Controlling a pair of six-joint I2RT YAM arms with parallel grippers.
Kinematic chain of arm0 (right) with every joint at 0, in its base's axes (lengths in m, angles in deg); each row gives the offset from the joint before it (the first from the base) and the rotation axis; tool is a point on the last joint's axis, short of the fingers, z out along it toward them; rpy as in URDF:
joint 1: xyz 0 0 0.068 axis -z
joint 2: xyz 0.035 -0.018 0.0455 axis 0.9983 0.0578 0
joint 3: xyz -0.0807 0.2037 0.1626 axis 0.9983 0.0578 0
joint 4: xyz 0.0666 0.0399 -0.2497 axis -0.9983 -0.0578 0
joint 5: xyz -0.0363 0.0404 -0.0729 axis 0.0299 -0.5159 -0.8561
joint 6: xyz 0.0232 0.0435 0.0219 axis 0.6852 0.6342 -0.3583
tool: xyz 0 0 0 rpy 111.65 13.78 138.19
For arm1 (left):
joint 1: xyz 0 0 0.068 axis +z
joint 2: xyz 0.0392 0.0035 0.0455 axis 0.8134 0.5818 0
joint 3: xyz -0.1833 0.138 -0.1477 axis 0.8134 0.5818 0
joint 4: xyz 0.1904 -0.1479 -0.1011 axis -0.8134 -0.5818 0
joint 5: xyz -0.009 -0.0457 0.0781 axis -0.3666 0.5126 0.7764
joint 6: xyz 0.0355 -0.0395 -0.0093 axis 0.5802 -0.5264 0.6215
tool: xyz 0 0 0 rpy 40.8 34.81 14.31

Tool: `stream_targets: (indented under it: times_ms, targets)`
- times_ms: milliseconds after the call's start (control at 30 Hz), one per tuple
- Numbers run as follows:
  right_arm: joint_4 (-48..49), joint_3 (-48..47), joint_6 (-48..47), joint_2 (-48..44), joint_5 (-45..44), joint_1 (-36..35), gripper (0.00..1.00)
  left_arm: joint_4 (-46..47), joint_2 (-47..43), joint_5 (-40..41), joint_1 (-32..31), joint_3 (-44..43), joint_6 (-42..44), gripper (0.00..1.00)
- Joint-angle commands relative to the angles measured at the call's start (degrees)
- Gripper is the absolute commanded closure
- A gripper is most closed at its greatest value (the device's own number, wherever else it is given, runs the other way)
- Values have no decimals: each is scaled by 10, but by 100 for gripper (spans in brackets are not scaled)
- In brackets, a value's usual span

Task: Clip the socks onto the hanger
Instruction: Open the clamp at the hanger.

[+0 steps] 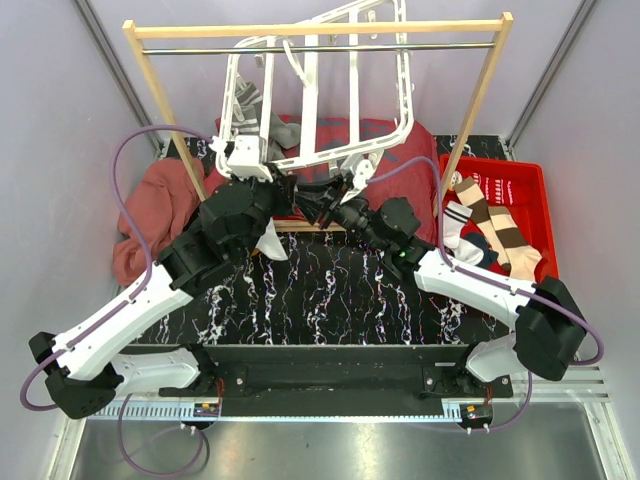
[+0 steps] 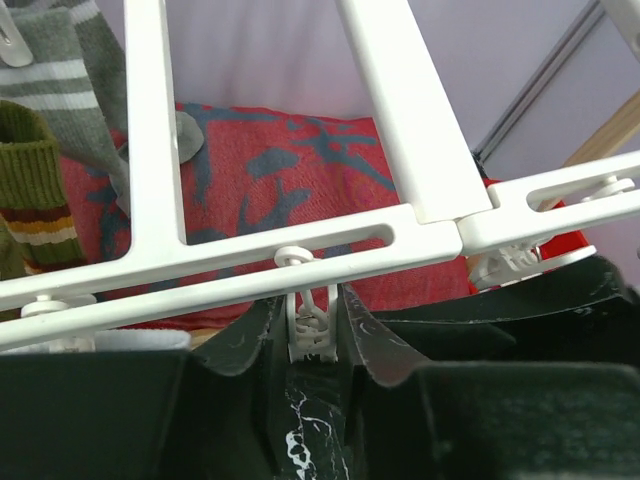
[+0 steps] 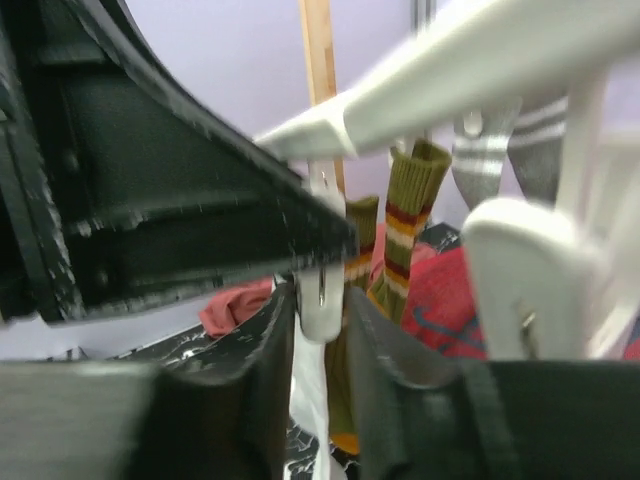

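I see a black tabletop (image 1: 330,290) veined in white, closed in by pale lilac walls (image 1: 50,120). A wooden rail frame (image 1: 320,28) spans the top of the overhead view. The white hanger (image 1: 310,90) sits tilted just below it at upper centre, above red cloths (image 1: 155,205). At right, a red basket (image 1: 525,185) holds striped socks (image 1: 490,225).

The left wrist view shows my left gripper (image 2: 312,350) narrowed onto a dangling clip (image 2: 312,330), fingers against both its sides. An olive sock (image 2: 30,190) and a grey striped sock (image 2: 60,70) hang at upper left.

The blurred right wrist view shows my right gripper (image 3: 320,330) narrow around the same clip (image 3: 320,300). I cannot tell whether it grips.
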Motion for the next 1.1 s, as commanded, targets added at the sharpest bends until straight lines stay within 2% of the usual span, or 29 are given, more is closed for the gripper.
stream_targets:
  times_ms: [0, 100, 133, 233, 400, 433, 500, 533, 633, 700, 833, 933, 1033, 1067]
  targets:
    - [-57, 18, 2, -8, -33, -6, 52, 48, -4, 31, 0, -29, 37, 97]
    - [-99, 36, 20, -34, -63, -6, 40, 51, -4, 29, -1, -20, 53, 100]
    - [-114, 48, 26, -51, -71, -6, 34, 52, -2, 29, 0, -17, 61, 100]
    - [-192, 73, 43, -95, -87, -6, 25, 54, -1, 16, 1, -10, 75, 100]
    - [-408, 105, 94, -187, -148, -6, 18, 66, -4, -3, 1, 12, 88, 100]
    - [-484, 108, 110, -218, -169, -6, 17, 67, -5, -6, 0, 15, 89, 100]
    - [-559, 105, 127, -246, -193, -6, 15, 65, -7, -11, 0, 19, 88, 100]
    - [-633, 95, 145, -269, -220, -5, 14, 64, -7, -14, 0, 20, 90, 100]
    - [-764, 69, 187, -293, -279, 1, 10, 54, -6, -19, 1, 24, 99, 100]
    - [-817, 56, 206, -290, -307, 13, 10, 48, -4, -28, 1, 25, 100, 100]
    - [-921, 18, 225, -279, -366, 71, 9, 46, -8, -41, 1, 37, 96, 100]
    - [-948, 2, 219, -276, -378, 116, 12, 50, -18, -48, 1, 48, 94, 100]
    - [-948, -4, 201, -259, -367, 213, 13, 49, -22, -51, 1, 46, 100, 100]
    - [-945, -7, 196, -251, -356, 269, 14, 50, -24, -51, 1, 46, 101, 100]
